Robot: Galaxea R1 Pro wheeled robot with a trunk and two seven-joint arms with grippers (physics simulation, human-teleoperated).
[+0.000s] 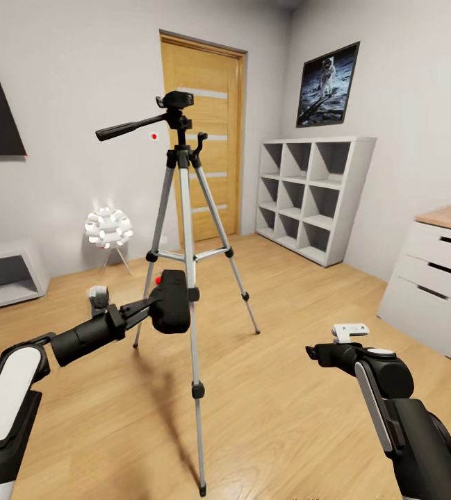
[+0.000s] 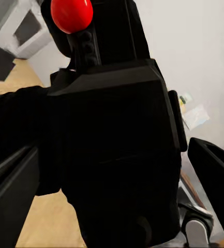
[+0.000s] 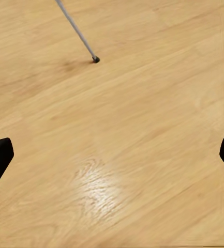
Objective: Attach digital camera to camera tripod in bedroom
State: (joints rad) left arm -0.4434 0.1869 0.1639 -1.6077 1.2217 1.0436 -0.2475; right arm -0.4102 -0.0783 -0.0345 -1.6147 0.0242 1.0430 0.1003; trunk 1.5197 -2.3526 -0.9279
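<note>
One digital camera (image 1: 170, 302) on its side, clamped in left end effector (image 1: 157, 303); right end effector (image 3: 112, 155) spread.

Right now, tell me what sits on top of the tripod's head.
Nothing sits on the camera tripod: its black head is bare. The digital camera is lower down, in the left gripper. The mounting screw cannot be made out.
</note>
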